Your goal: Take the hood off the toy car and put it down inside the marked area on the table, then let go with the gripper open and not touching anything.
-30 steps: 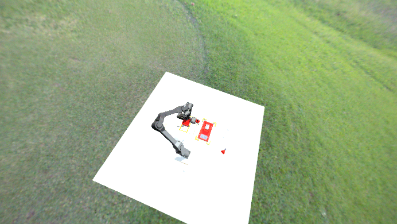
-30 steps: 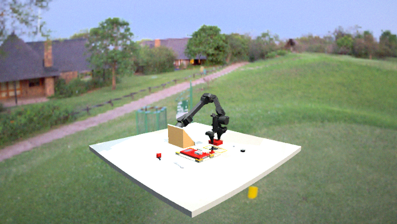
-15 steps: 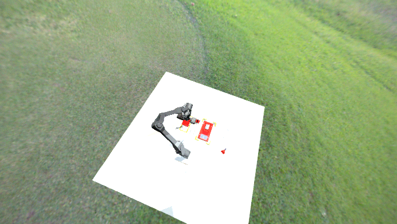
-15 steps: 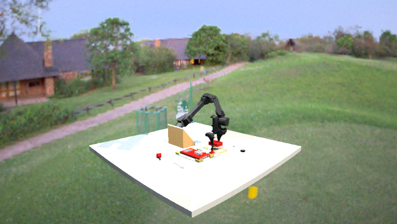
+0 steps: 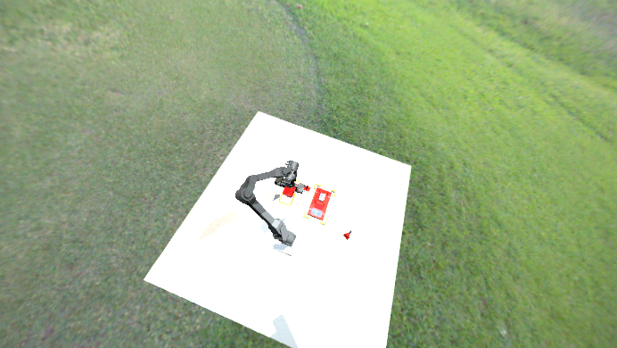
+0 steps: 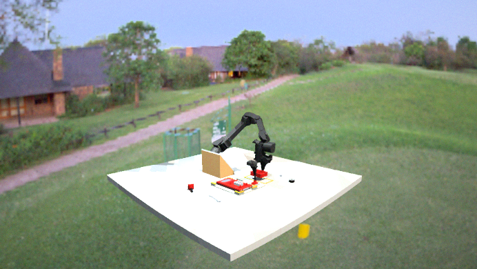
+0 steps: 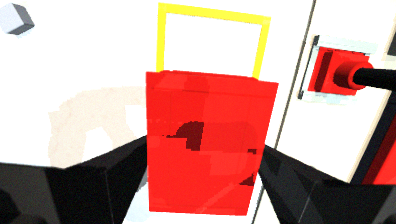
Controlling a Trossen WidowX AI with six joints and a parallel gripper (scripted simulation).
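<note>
The hood is a flat red box-like piece (image 5: 289, 192) (image 6: 260, 174) (image 7: 215, 102). My gripper (image 5: 290, 187) (image 6: 258, 170) (image 7: 203, 144) is shut on it, with one black finger at each side. The hood is low over the table, partly over the marked area. That area is a yellow rectangular outline (image 5: 285, 204) (image 6: 272, 181) (image 7: 160, 40); part of it shows past the hood's far edge in the wrist view, and the rest is hidden. The red toy car (image 5: 319, 205) (image 6: 225, 183) stands beside the area. The gap under the hood is too small to judge.
A red piece with a black rod (image 6: 254, 183) (image 7: 327, 70) stands between the area and the car, close to one finger. A wooden wedge (image 6: 215, 165) is near the arm's base. Another red piece (image 5: 347, 236) (image 6: 191, 186) lies past the car.
</note>
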